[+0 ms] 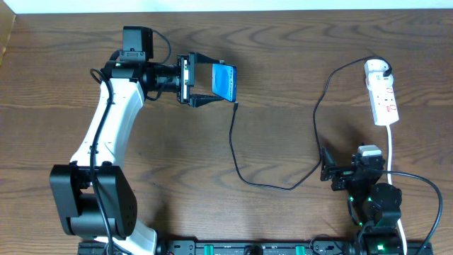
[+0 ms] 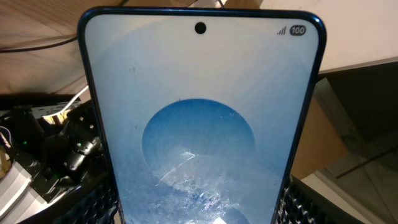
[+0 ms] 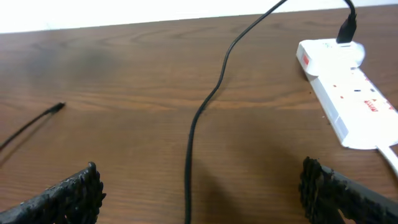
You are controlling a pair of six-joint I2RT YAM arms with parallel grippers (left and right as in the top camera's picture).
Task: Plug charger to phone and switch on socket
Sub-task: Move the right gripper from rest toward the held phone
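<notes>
My left gripper (image 1: 212, 81) is shut on the phone (image 1: 224, 81), its fingers on the two long sides. The blue screen (image 2: 199, 124) fills the left wrist view, with ribbed pads (image 2: 300, 205) against its edges. The charger's thin black cable (image 1: 237, 152) loops across the table. Its small plug tip (image 1: 236, 107) lies just below the phone, apart from it. The white adapter head (image 1: 378, 69) sits in the socket (image 1: 384, 99) at the far right. My right gripper (image 1: 328, 172) stands open low over the table, with the cable (image 3: 189, 155) running between its fingers (image 3: 69, 196) and the plug tip (image 3: 59, 107) far to the left.
The socket's white cord (image 1: 393, 152) runs down past the right arm's base (image 1: 375, 205). The left arm (image 1: 106, 142) stretches from the front left edge toward the phone. A bare wooden tabletop (image 1: 170, 163) lies between the two arms.
</notes>
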